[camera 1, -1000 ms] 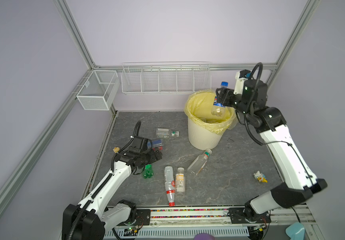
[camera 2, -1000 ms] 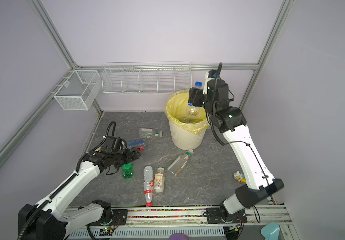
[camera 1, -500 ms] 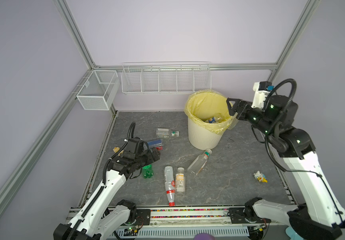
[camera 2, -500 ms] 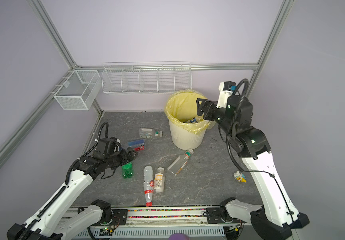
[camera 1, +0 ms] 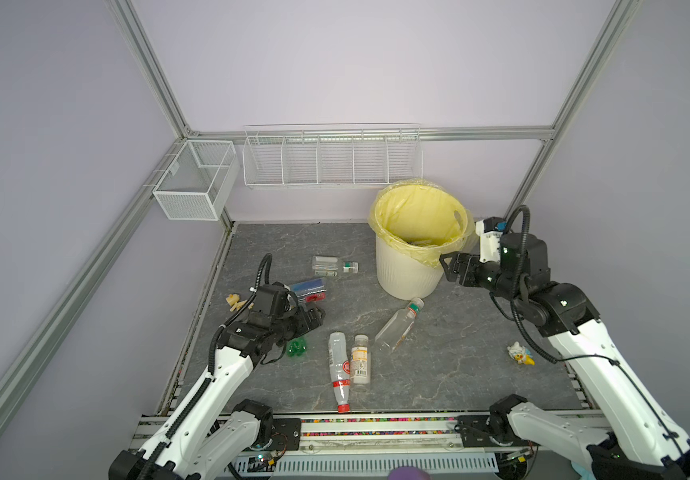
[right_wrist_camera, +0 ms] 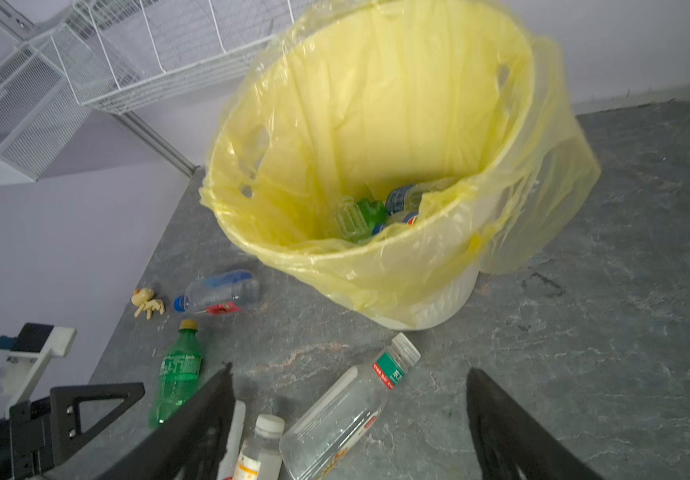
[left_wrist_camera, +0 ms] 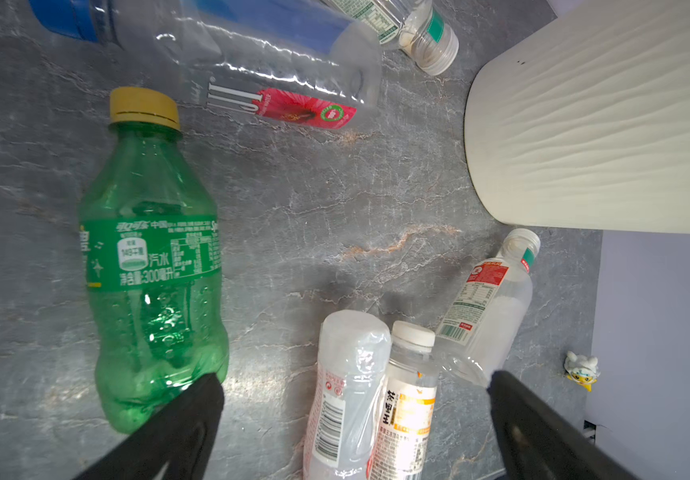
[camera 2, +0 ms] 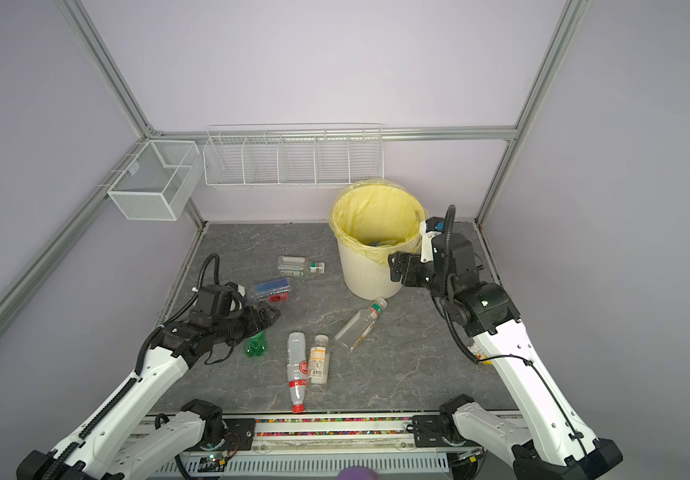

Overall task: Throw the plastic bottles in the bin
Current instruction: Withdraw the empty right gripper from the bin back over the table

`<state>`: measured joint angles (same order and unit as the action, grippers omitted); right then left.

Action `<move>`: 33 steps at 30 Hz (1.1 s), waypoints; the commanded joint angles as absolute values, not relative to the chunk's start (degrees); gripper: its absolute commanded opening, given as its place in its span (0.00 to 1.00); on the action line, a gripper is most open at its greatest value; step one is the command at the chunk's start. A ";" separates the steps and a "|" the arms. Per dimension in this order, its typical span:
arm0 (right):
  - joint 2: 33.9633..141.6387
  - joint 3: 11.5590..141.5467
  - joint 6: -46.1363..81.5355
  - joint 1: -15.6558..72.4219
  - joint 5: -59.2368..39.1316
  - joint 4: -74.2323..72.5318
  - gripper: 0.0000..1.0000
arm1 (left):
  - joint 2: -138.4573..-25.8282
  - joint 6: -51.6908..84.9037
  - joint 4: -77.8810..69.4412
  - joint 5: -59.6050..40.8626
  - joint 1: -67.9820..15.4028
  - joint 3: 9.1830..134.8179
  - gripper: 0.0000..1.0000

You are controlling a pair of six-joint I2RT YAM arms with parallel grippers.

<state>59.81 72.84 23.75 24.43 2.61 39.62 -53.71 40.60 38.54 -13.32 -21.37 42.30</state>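
Bottles: at least six plastic bottles lie flat on the counter. They include a green bottle [left_wrist_camera: 152, 266], a blue-labelled bottle [camera 1: 308, 287], a far clear bottle [camera 1: 332, 266], a near clear bottle [camera 1: 397, 326] with its cap towards the bin's foot, and a red-capped bottle [camera 1: 338, 368] touching a white-capped bottle [camera 1: 361, 359].
Bin: the bin [camera 1: 405, 274] stands at the back of the counter, its yellow liner draped over the rim. The binned bottles [right_wrist_camera: 370, 212] lie at its bottom.
Left tool: the left tool [left_wrist_camera: 353, 380] is released, spread wide and empty, low beside the green bottle.
Right tool: the right tool [camera 1: 447, 269] is also released and empty, just beside the bin's rim.
Risk: an off-centre squeeze could send the round green bottle rolling. A reach for the touching pair could snag both. The right tool could catch the loose liner and tip the bin.
Surface: the counter [camera 1: 459, 374] is grey, marbled and smooth, so bottles will likely slide.
Room: lilac walls and an aluminium frame, with wire baskets [camera 1: 330, 162] on the back wall. A toy figure [camera 1: 519, 353] sits near the right arm.
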 commanded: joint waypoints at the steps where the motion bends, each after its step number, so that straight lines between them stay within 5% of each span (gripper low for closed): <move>1: 56.43 68.62 22.57 24.16 -1.40 39.63 0.88 | -54.02 42.24 36.23 -15.08 -21.01 41.75 1.00; 21: 51.62 52.14 20.95 24.08 -5.88 37.48 0.88 | -56.86 49.58 39.85 -9.65 -21.83 40.15 1.00; 33: 46.76 44.65 23.15 24.07 -9.14 34.65 0.88 | -63.05 47.67 47.20 -0.12 -21.82 50.99 1.00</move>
<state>48.31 45.91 22.33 24.36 -7.60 36.80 -61.78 48.80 44.12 -4.23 -21.65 47.27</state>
